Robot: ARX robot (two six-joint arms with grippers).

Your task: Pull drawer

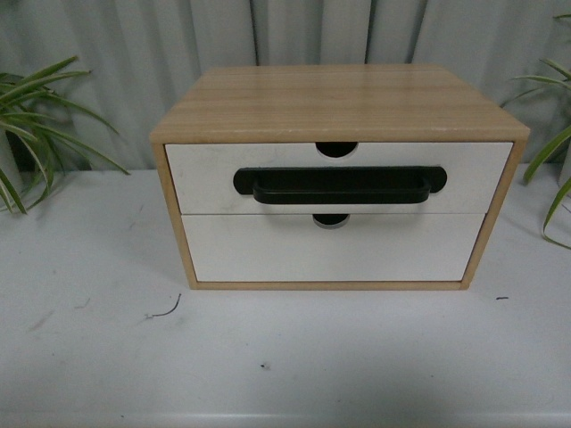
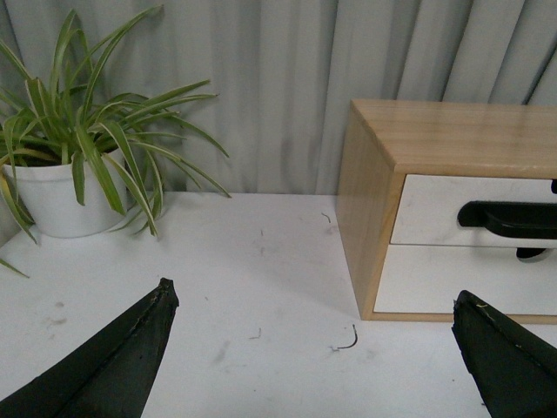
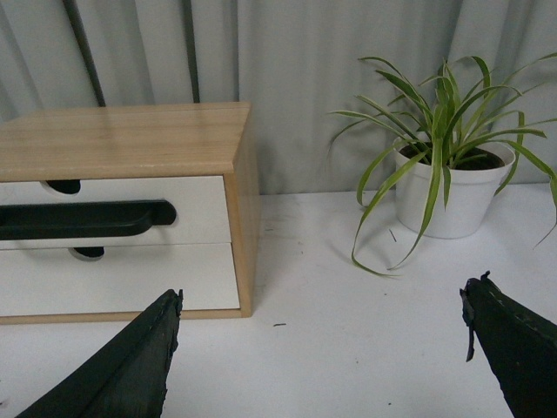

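Cabinet: light wood casing, stands on white table, approx. centre, front toward cam. Lower slot: plain drawer, white front, no handle, semicircular notch in top edge. Backdrop: grey pleated curtain behind cabinet. Left plant: white pot, long striped green leaves, well apart from cabinet. Right plant: same type, white pot, also well apart. Table surface scuffed; dark curled scrap near cabinet's front-left corner.
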